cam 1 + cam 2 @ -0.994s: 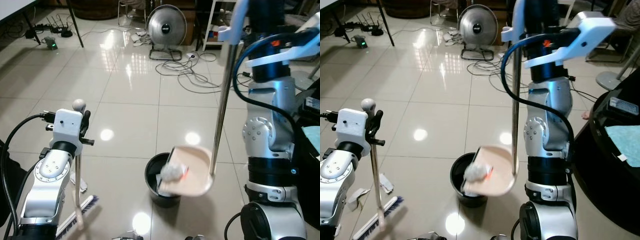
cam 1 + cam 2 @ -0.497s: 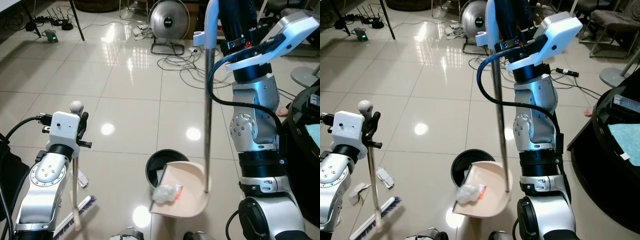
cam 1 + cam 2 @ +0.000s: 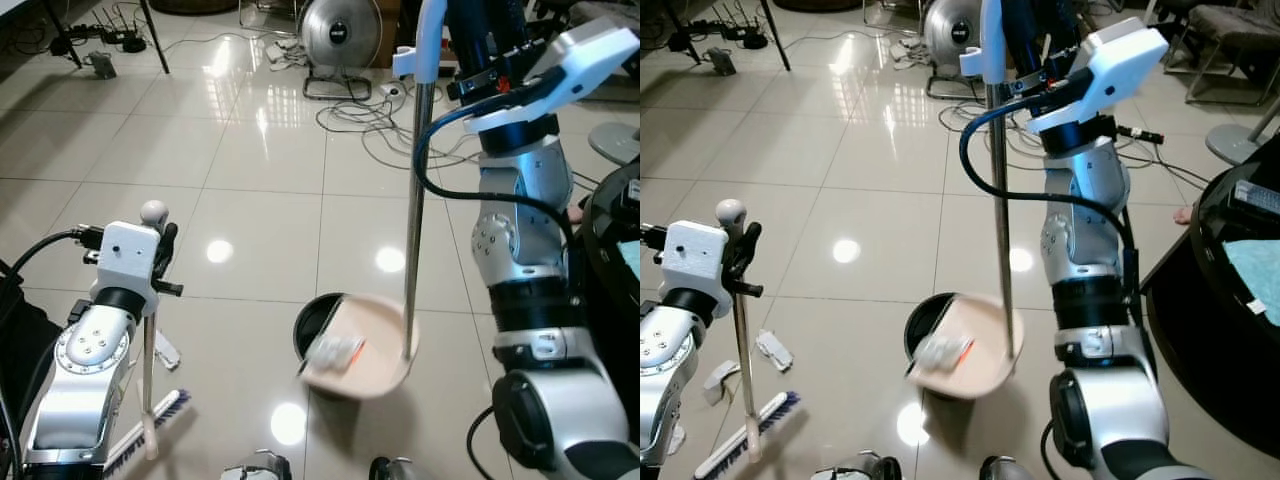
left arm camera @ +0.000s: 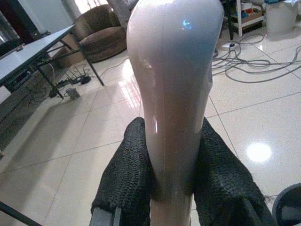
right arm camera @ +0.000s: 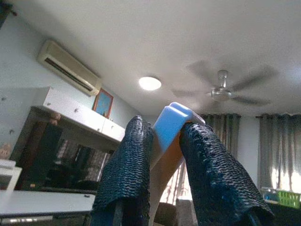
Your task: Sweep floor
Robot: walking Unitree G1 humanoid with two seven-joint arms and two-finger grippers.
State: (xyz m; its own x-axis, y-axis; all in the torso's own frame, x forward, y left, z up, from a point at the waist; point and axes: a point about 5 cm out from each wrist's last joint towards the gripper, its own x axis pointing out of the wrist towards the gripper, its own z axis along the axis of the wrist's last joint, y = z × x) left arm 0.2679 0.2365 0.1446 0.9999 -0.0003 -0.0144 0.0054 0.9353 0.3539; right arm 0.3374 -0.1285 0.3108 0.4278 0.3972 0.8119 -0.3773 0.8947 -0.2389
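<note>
Two grippers clamped tight: left gripper (image 4: 171,188) on broom handle (image 3: 148,375), right gripper (image 5: 157,174) on dustpan (image 3: 357,347) pole, now tipped again over black bin (image 3: 316,322); trash (image 3: 336,350) nearly dumped.

Glossy tiled floor (image 3: 260,170), shiny metal dustpan pole (image 3: 415,200), matt plastic dustpan (image 3: 365,350)

Dustpan (image 3: 360,358) covers black bin (image 3: 318,318) mouth; cables (image 3: 375,140), fan (image 3: 337,35) crowd far floor

Tilted beige dustpan (image 3: 362,347) over black bin (image 3: 318,322), perhaps paper inside; upright broom (image 3: 148,400)
</note>
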